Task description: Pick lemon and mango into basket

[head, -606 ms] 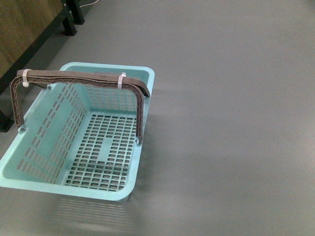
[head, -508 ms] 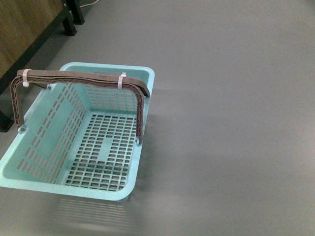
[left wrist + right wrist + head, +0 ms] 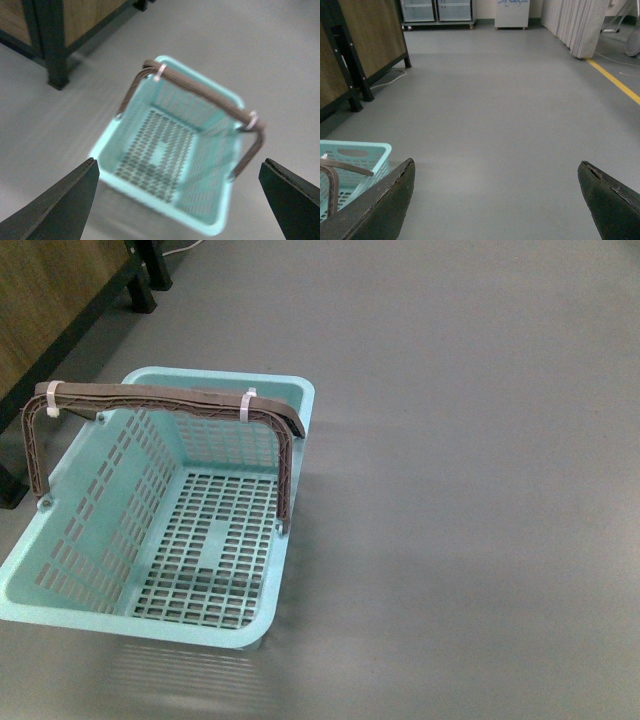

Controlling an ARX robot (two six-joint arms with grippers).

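The basket (image 3: pixel 228 378) sits on the grey floor (image 3: pixel 470 490), left half of the front frame, brown handles (image 3: pixel 160 395) raised, lattice bottom in full view. The left pincer (image 3: pixel 178 164) hangs over it, spread wide, gripping nothing. The right pincer (image 3: pixel 496 164), equally wide and empty, hangs over floor beside the basket.

We have the basket (image 3: pixel 100 510) on the floor (image 3: pixel 470 490), front left of the robot. Its handles (image 3: pixel 165 397) stand raised together, spanning side to side over it and leaning toward its far wall. A wooden unit (image 3: pixel 40 290) stands behind it, further left.
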